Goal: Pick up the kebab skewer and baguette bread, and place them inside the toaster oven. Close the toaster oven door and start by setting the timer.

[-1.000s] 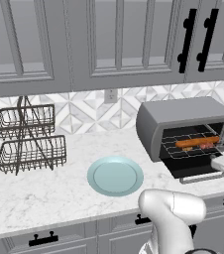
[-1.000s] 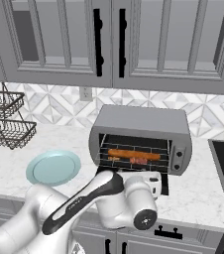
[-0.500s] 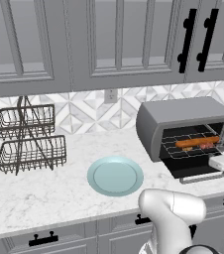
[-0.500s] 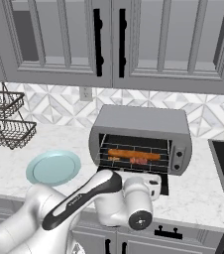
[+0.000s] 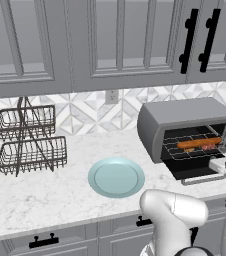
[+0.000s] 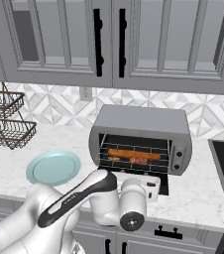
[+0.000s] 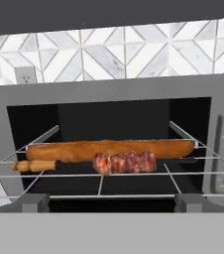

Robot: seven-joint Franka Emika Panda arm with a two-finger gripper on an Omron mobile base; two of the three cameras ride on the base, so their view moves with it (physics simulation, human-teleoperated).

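Wire basket rack (image 5: 27, 140): two tiers, far left of the marble counter (image 5: 45, 195), against the tiled wall.
Plate (image 5: 116, 177): pale blue, flat on the counter between rack and oven.
Toaster oven (image 6: 140, 138): grey, right of plate.
Toaster oven door (image 5: 197, 171): dropped open, flat in front of the cavity.
Baguette bread (image 7: 109, 149): lying lengthwise on the wire rack inside.
Kebab skewer (image 7: 84, 163): on the same rack, just in front of the loaf.
Gripper (image 6: 151, 187): fingers spread wide, holding nothing, low before the open door.
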